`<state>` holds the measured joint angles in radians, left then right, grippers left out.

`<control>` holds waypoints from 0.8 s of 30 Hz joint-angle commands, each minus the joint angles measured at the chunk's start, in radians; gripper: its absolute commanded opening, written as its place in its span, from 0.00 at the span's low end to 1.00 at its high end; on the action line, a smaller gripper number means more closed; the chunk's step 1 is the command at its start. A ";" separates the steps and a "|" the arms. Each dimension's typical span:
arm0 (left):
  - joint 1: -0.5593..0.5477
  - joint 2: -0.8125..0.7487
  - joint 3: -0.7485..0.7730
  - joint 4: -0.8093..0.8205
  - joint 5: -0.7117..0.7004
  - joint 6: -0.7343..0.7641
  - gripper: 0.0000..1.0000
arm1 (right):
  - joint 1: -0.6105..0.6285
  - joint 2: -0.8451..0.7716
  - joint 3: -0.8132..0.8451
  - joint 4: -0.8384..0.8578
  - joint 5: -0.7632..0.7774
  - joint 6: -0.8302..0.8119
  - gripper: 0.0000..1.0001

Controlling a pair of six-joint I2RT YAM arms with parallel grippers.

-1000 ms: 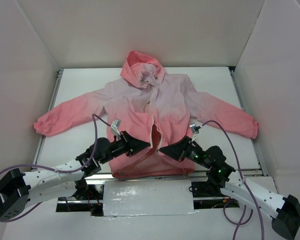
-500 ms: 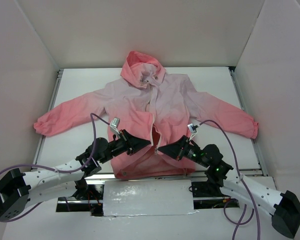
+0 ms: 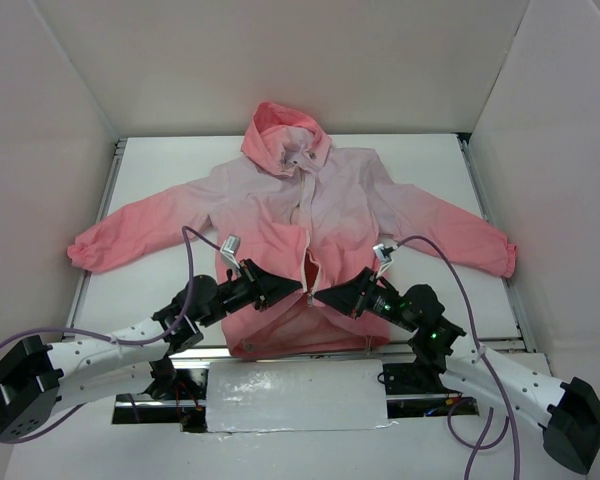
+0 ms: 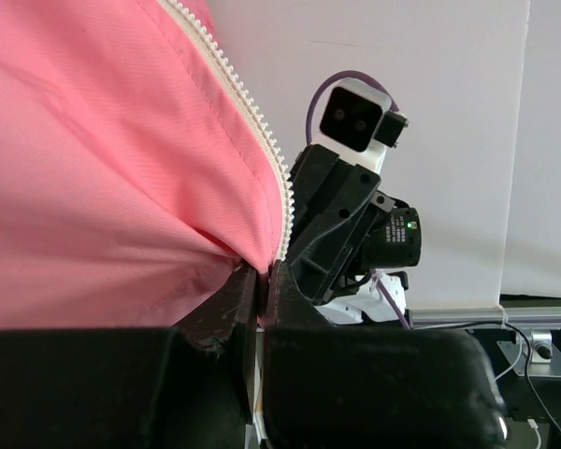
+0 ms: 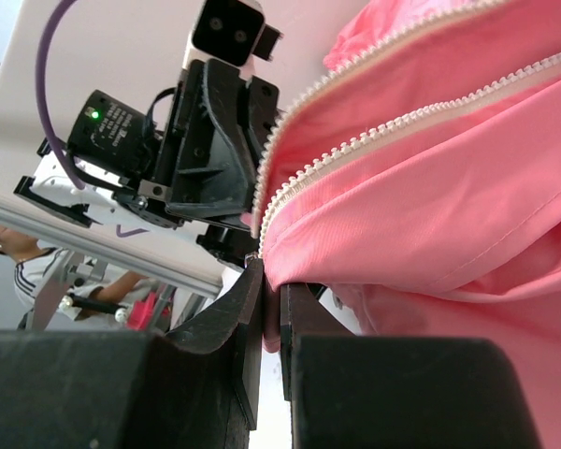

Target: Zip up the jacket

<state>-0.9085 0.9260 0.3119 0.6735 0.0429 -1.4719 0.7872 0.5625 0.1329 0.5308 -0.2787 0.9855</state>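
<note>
The jacket (image 3: pixel 310 215) lies spread on the white table, hood at the far side, lilac at the chest and coral at the hem and cuffs. Its light zipper (image 3: pixel 304 205) runs down the front and is parted near the hem. My left gripper (image 3: pixel 298 291) is shut on the left front panel's lower edge beside the zipper teeth (image 4: pixel 252 122). My right gripper (image 3: pixel 320 295) is shut on the right front panel's lower edge by its zipper teeth (image 5: pixel 374 136). The two grippers face each other, a small gap apart, with the hem lifted off the table.
White walls enclose the table (image 3: pixel 160 170) on the left, far and right sides. The jacket's sleeves reach out to the left (image 3: pixel 105 240) and right (image 3: pixel 475 240). A metal rail (image 3: pixel 290 352) and a white plate (image 3: pixel 295 395) lie at the near edge between the arm bases.
The right gripper has moved a little left with its panel edge, closing toward the left gripper. The left gripper has barely shifted. Both grips are unchanged.
</note>
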 commanded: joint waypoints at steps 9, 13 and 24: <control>0.000 0.005 0.004 0.097 0.012 -0.011 0.00 | -0.003 0.027 0.076 0.078 -0.011 -0.030 0.00; 0.000 0.013 0.007 0.106 0.015 -0.013 0.00 | -0.003 0.036 0.074 0.083 -0.010 -0.030 0.00; 0.000 0.024 -0.002 0.107 0.011 -0.008 0.00 | -0.003 0.020 0.091 0.060 -0.001 -0.045 0.00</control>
<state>-0.9085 0.9615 0.3119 0.7105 0.0498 -1.4734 0.7864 0.6029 0.1596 0.5346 -0.2840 0.9703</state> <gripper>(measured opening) 0.122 0.122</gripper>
